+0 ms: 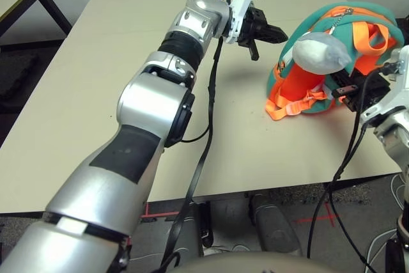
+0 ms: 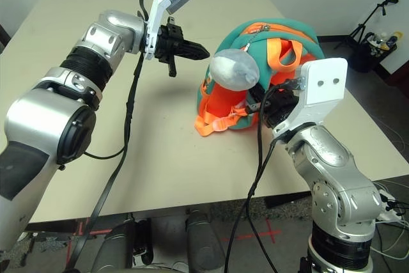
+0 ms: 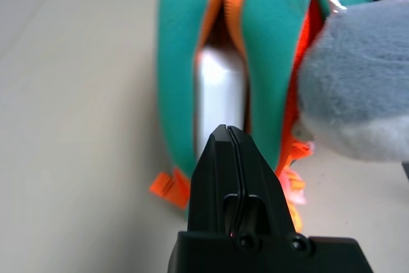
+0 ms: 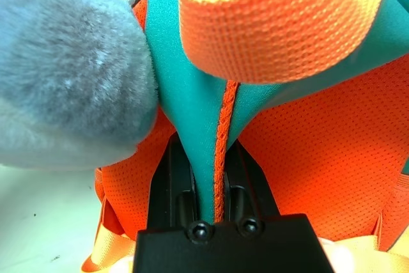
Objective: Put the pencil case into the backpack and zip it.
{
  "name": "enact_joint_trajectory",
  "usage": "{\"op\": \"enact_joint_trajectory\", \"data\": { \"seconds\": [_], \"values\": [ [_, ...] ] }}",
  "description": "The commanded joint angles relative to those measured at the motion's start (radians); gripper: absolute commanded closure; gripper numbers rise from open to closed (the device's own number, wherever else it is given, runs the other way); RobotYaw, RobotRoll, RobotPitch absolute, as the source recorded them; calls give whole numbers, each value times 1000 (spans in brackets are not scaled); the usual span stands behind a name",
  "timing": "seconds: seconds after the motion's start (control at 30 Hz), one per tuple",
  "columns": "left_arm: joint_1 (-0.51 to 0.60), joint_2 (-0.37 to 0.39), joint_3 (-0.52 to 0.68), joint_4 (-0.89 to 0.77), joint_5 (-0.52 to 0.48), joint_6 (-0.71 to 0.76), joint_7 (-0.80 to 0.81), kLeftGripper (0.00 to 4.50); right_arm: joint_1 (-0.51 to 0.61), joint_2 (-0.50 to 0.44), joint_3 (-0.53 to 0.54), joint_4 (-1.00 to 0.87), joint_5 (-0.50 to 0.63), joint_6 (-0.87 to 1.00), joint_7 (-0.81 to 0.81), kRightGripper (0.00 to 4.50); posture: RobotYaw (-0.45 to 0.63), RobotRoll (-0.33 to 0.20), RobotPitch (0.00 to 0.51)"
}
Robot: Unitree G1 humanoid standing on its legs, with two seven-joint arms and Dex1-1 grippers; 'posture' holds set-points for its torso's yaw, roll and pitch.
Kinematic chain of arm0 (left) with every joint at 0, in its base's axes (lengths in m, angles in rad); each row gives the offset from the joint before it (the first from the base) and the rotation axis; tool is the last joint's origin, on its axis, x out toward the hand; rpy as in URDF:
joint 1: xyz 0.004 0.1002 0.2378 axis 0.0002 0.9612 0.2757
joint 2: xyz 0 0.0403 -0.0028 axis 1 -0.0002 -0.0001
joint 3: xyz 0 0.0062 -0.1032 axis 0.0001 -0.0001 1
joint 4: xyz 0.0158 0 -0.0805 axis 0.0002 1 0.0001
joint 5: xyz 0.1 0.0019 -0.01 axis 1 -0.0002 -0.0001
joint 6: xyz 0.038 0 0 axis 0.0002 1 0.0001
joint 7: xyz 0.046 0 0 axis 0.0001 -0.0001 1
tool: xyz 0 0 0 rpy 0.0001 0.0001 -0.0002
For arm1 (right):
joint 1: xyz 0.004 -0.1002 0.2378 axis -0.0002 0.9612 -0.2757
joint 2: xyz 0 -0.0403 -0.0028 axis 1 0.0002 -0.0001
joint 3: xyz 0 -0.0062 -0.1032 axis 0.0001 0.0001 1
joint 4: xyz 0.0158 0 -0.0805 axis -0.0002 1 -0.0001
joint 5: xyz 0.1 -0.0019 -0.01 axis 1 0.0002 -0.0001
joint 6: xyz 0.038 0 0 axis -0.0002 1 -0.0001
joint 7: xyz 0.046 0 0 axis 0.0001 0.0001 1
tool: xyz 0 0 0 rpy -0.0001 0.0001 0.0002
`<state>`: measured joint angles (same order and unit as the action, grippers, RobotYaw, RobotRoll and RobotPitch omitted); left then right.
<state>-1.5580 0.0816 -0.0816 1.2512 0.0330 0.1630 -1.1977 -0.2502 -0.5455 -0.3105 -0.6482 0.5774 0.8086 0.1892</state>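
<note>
We have the small teal fabric backpack with bright orange panels and straps lying right of centre on the pale tabletop, its grey-white plush whale charm resting on top. The flat white pencil case is already inside: through the left wrist view we see its pale edge standing in the open slot between two teal walls lined with orange zip tape.

Our right gripper sits at the lower right of the bag, jaws clamped on a fold of teal fabric with its orange zip edge, so that side of the opening is anchored. Our left gripper hangs in the air just left of the bag's upper edge, fingers pressed together on nothing, pointing at the slot.

We judge that insertion is done and zipping is the step in hand. We cannot make out the zip slider in these views, so we should find it before reaching in. To do this well, we would keep the right hold firm so the fabric stays taut, open the left fingers only near the pull, and draw along the zip line, not across it. The charm lying near the opening may snag, so we would steer clear of it.
</note>
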Motion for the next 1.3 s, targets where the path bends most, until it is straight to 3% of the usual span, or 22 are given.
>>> {"op": "enact_joint_trajectory", "data": {
  "seconds": [0.03,0.6,1.0,1.3],
  "values": [
    [26,-24,-4,-1,7,-4,19,4500,-5,2,21,-13,4,-3,15,4227,-321,0,126],
    [27,-36,-1,27,22,-50,116,4500,15,9,5,-36,5,-2,-5,4227,-337,0,119],
    [67,-154,-8,46,26,-67,192,4500,-16,13,20,-20,-7,-8,-6,4227,-361,0,108],
    [49,-146,27,42,-7,-58,166,4500,-18,25,20,-17,-20,-14,-9,4233,-346,0,100]
  ]
}}
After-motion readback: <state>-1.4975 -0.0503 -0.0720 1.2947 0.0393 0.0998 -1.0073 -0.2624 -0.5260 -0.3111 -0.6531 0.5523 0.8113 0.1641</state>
